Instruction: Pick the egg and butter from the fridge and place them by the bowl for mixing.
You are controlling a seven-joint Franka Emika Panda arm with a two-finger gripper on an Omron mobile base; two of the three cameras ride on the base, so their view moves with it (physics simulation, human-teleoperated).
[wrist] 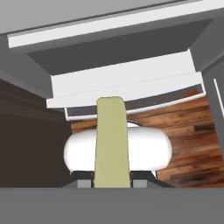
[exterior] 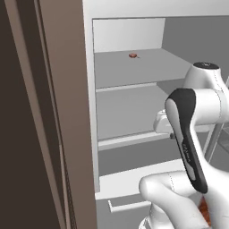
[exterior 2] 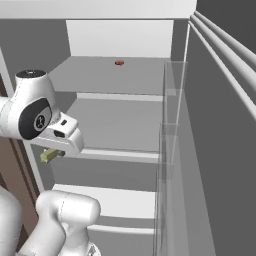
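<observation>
The butter (wrist: 112,140), a pale-yellow stick, runs up the middle of the hand view, and my gripper (wrist: 112,183) is shut on its lower end. From the right base view the butter (exterior 2: 50,156) pokes out under the hand, and the gripper (exterior 2: 55,151) hangs in front of the fridge (exterior 2: 120,125) at its left edge, level with the lower shelf. The hand view looks down at the fridge's white bottom drawer (wrist: 127,78) and its bar handle. The fridge (exterior: 125,112) stands open with plain grey shelves. The egg and the bowl are out of view.
A small flat red thing (exterior: 133,55) (exterior 2: 119,62) lies on the upper shelf. The open fridge door with its racks (exterior 2: 220,150) rises close on the right. A dark brown cabinet wall (exterior: 44,134) stands on the left. Wooden floor (wrist: 188,127) lies below.
</observation>
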